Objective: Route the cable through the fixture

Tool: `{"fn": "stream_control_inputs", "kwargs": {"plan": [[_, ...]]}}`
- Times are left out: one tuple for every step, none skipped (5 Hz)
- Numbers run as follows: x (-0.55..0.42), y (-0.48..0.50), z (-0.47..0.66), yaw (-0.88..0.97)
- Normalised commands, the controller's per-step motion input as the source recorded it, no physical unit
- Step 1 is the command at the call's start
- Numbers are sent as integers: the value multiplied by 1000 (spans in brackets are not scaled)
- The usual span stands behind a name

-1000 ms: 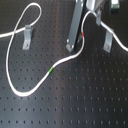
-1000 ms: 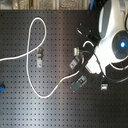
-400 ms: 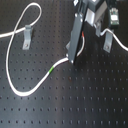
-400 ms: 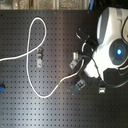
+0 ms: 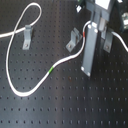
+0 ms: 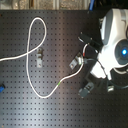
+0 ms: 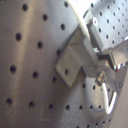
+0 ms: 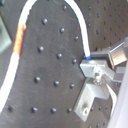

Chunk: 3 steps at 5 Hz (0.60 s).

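In the first exterior view, the white cable sweeps across the near part of the black perforated table, bending low near the first exterior view's left before rising rightward past its short green band. Farther back, the cord climbs to a small metal bracket and on to the gripper, where a red mark shows on the cable some way short of the fingers (whether the fingers are clamped on the cord or merely beside it cannot be told from any view). A second bracket stands toward the first exterior view's left, with the cable's tall loop arching around and behind it. In the second exterior view, the same loop curls above that bracket, while the white robot arm hangs over the board's right side.
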Motion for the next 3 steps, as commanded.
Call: {"fn": "stream_control_inputs", "kwargs": {"plan": [[-54,-138,42,-126],[-168,-185,4,106],[-383,-163,6,237]]}}
